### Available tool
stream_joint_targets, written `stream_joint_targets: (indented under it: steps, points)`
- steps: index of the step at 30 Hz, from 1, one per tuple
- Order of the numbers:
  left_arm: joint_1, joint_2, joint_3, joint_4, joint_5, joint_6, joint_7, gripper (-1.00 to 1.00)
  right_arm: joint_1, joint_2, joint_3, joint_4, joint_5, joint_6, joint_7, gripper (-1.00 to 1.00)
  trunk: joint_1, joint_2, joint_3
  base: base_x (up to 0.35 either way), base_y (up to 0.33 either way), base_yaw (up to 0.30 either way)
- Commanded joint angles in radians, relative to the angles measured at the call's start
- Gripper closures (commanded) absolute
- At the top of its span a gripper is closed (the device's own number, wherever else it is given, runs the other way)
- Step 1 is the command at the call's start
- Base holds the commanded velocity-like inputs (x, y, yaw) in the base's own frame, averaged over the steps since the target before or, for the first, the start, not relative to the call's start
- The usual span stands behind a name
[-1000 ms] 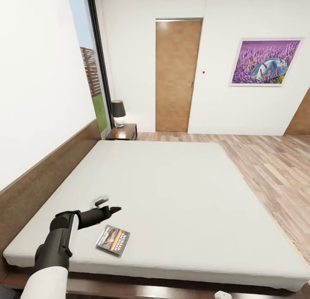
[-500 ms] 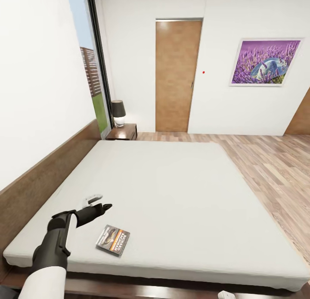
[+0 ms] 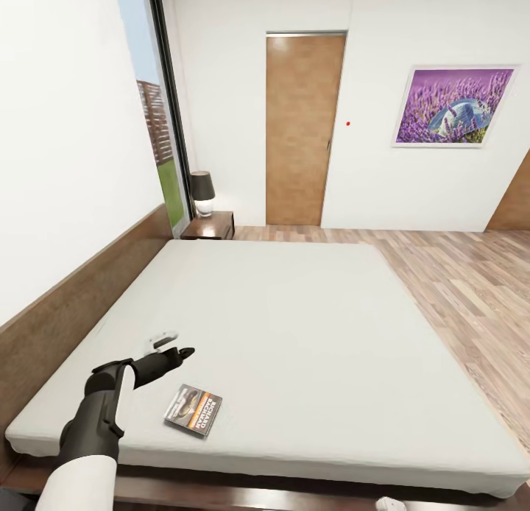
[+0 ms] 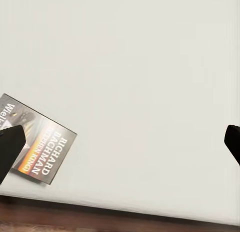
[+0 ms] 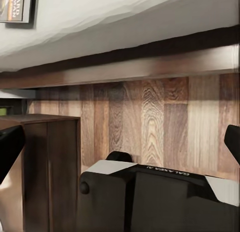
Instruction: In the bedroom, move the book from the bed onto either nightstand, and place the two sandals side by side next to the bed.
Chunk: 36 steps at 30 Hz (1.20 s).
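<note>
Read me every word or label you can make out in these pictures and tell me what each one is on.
"RICHARD BACHMAN": on the book cover's orange band, lying on the bed.
"Weil…": white lettering on the cover, cut off by a fingertip.
"GALAXEA AI": small print on the robot's body in the right wrist view.
Smaller cover lettering: too blurred to read.

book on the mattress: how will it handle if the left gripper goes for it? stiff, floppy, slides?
The book looks like a thin paperback, so probably light and somewhat bendy if pinched at one edge. It lies flat on the bed, leaving little edge for the left gripper to get under; it may slide on the smooth mattress before lifting. It won't roll or tip.
</note>
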Motion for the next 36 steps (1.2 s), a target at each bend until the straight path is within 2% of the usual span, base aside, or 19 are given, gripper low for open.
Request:
stream_joint_targets:
  steps: [1,4,5,6,10,11,12,14,15,16,19,21,25,28,29,31,32,34,36]
  points:
    - [-0.001,-0.002,0.004,-0.001,-0.005,0.005,-0.007,-1.00,-0.002,-0.004,0.004,0.005,-0.010,-0.005,0.006,-1.00,0.001,-0.002,-0.002,0.000,0.000,0.000]
    - [-0.001,-0.003,0.004,-0.001,-0.005,0.005,-0.007,-1.00,-0.002,-0.023,0.004,0.005,-0.010,-0.004,0.038,-1.00,0.001,-0.002,-0.002,0.000,0.000,0.000]
    - [-0.001,-0.003,0.004,-0.001,-0.005,0.005,-0.007,-1.00,-0.002,-0.045,0.004,0.005,-0.010,-0.004,0.080,-1.00,0.001,-0.002,-0.002,0.000,0.000,0.000]
    - [-0.001,-0.004,0.003,-0.001,-0.005,0.005,-0.007,-1.00,-0.002,-0.076,0.004,0.005,-0.010,-0.003,0.142,-1.00,0.001,-0.002,-0.002,0.000,0.000,0.000]
    - [-0.001,-0.004,0.002,-0.001,-0.005,0.005,-0.007,-1.00,-0.002,-0.240,0.000,0.004,-0.013,0.018,0.463,-1.00,0.001,-0.002,-0.002,0.000,0.000,0.000]
    - [-0.001,-0.004,0.002,0.002,-0.005,0.005,-0.007,-1.00,-0.002,-0.271,-0.001,0.001,-0.014,0.040,0.510,-1.00,0.001,-0.002,-0.002,0.000,0.000,0.000]
    - [-0.001,-0.004,0.002,0.004,-0.005,0.005,-0.007,-1.00,-0.002,-0.286,-0.002,-0.002,-0.014,0.057,0.527,-1.00,0.001,-0.002,-0.002,0.000,0.000,0.000]
    - [-0.001,-0.004,0.001,0.018,-0.005,0.005,-0.007,-1.00,-0.005,-0.333,-0.005,-0.033,-0.014,0.176,0.567,-1.00,0.001,-0.002,-0.002,0.000,0.000,0.000]
    - [-0.001,-0.004,0.001,0.022,-0.005,0.005,-0.007,-1.00,-0.005,-0.348,-0.005,-0.090,-0.014,0.266,0.576,-1.00,0.001,-0.002,-0.002,0.000,0.000,0.000]
    - [-0.001,-0.004,0.000,0.028,-0.005,0.005,-0.007,-1.00,-0.006,-0.365,-0.007,-0.299,-0.015,0.483,0.588,-1.00,0.001,-0.002,-0.002,0.000,0.000,0.000]
    - [-0.001,-0.008,-0.001,0.031,-0.005,0.005,-0.007,-1.00,-0.007,-0.370,-0.010,-0.570,-0.016,0.735,0.591,-1.00,0.001,-0.002,-0.002,0.000,0.000,0.000]
    - [-0.001,-0.013,-0.001,0.032,-0.005,0.005,-0.007,-1.00,-0.007,-0.371,-0.019,-0.687,-0.016,0.849,0.588,-1.00,0.001,-0.002,-0.002,0.000,0.000,0.000]
    - [-0.001,-0.015,-0.001,0.032,-0.005,0.005,-0.007,-1.00,-0.011,-0.371,-0.033,-0.823,-0.016,0.924,0.585,-1.00,0.001,-0.002,-0.002,0.000,0.000,0.000]
    - [-0.001,-0.016,-0.001,0.033,-0.005,0.005,-0.007,-1.00,-0.013,-0.372,-0.049,-0.867,-0.016,0.938,0.585,-1.00,0.001,-0.002,-0.002,0.000,0.000,0.000]
    - [-0.001,-0.016,-0.001,0.032,-0.005,0.005,-0.008,-1.00,-0.014,-0.371,-0.065,-0.875,-0.016,0.940,0.585,-1.00,0.001,-0.002,-0.002,0.000,0.000,0.000]
    - [-0.001,-0.016,-0.001,0.032,-0.005,0.005,-0.007,-1.00,-0.014,-0.371,-0.149,-0.881,-0.016,0.942,0.584,-1.00,0.001,-0.002,-0.002,0.000,0.000,0.000]
    - [-0.001,-0.016,-0.001,0.032,-0.005,0.005,-0.008,-1.00,-0.014,-0.370,-0.175,-0.882,-0.016,0.942,0.584,-1.00,0.001,-0.002,-0.002,0.000,0.000,0.000]
    - [-0.001,-0.017,0.000,0.032,-0.004,0.005,-0.007,-1.00,-0.014,-0.367,-0.278,-0.881,-0.014,0.940,0.583,-1.00,0.001,-0.002,-0.002,0.000,0.000,0.000]
    - [-0.001,-0.017,0.000,0.033,-0.003,0.005,-0.007,-1.00,-0.014,-0.361,-0.327,-0.878,-0.013,0.937,0.582,-1.00,0.001,-0.002,-0.002,0.000,0.000,0.000]
